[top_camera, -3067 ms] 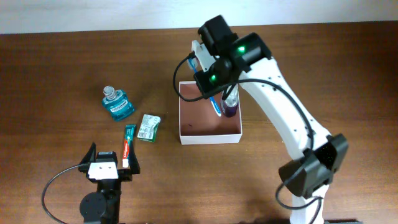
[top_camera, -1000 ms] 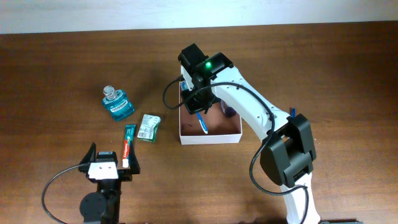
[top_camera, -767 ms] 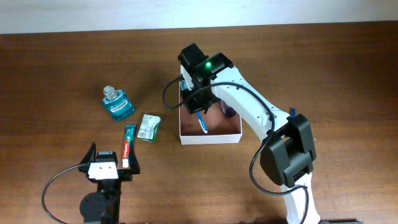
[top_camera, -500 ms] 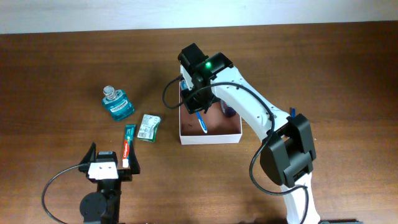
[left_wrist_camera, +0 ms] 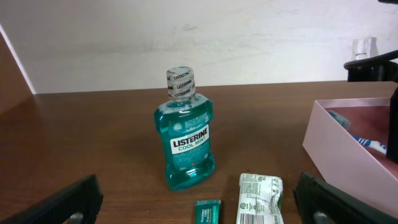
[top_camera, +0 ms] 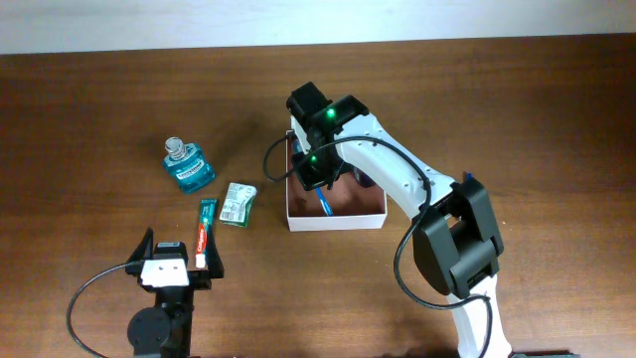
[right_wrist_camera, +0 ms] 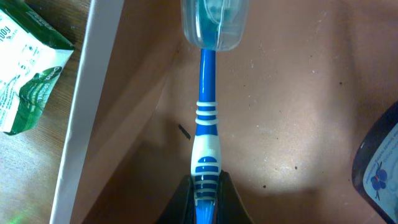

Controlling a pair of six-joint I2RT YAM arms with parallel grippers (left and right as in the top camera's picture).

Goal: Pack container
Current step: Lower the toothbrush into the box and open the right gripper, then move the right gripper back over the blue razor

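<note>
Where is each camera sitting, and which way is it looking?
Overhead: above the table, looking straight down; left arm, right arm show.
Left wrist: low over the table, facing the mouthwash bottle; its open left pincer frames the bottom corners.
Right wrist: looking down into the container; the right pincer shut on the toothbrush.
Shared: both wrist views show the green packet and container wall.

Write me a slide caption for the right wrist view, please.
Right gripper shut on a blue toothbrush inside the container, beside a dark bottle.
</note>
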